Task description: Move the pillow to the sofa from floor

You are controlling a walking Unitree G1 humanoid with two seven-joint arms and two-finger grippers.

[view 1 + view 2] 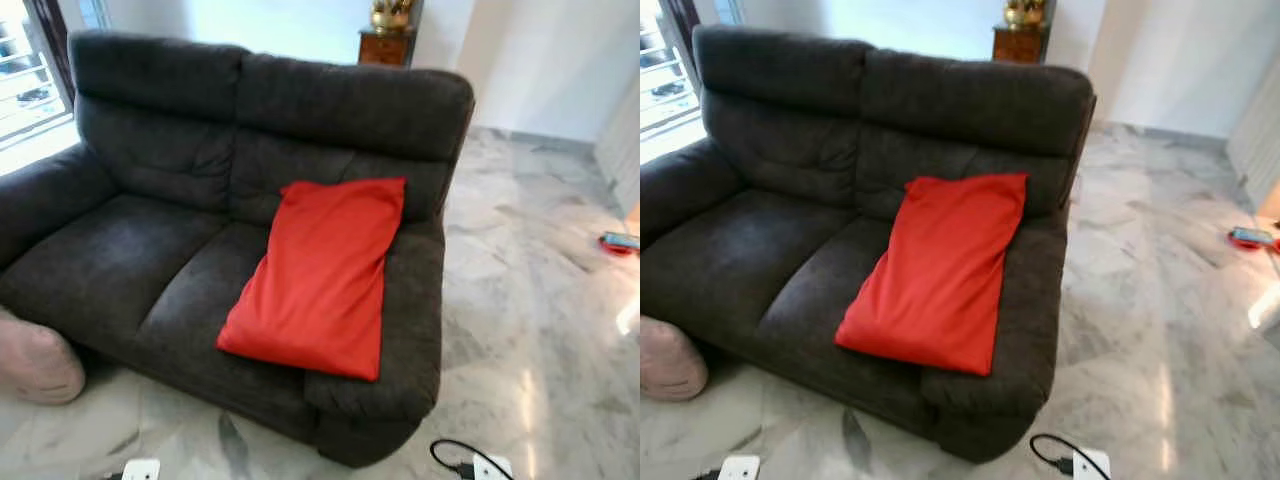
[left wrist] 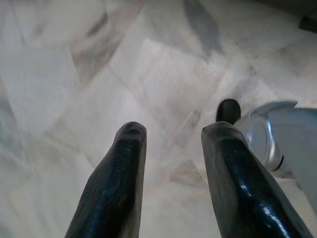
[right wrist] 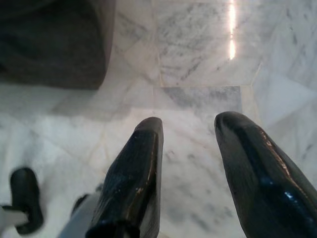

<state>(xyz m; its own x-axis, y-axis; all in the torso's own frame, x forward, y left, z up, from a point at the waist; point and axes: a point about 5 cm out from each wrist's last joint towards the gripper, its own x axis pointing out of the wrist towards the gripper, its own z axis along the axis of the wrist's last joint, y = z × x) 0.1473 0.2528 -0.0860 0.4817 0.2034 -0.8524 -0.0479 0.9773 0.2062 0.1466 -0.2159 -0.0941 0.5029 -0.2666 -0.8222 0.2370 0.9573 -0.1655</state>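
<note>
left gripper (image 2: 171, 136) fingers apart, empty | right gripper (image 3: 190, 129) fingers apart, empty | pillow (image 1: 318, 272) on sofa (image 1: 150, 240)

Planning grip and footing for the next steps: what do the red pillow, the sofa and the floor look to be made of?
Pillow: smooth, thin woven cloth with a slight sheen, lying fairly flat; likely cotton or polyester.
Sofa: dark grey fuzzy upholstery, matte, like chenille or microfibre.
Floor: polished stone tiles, apparently marble, judging by the grey veining and glare streaks.
</note>
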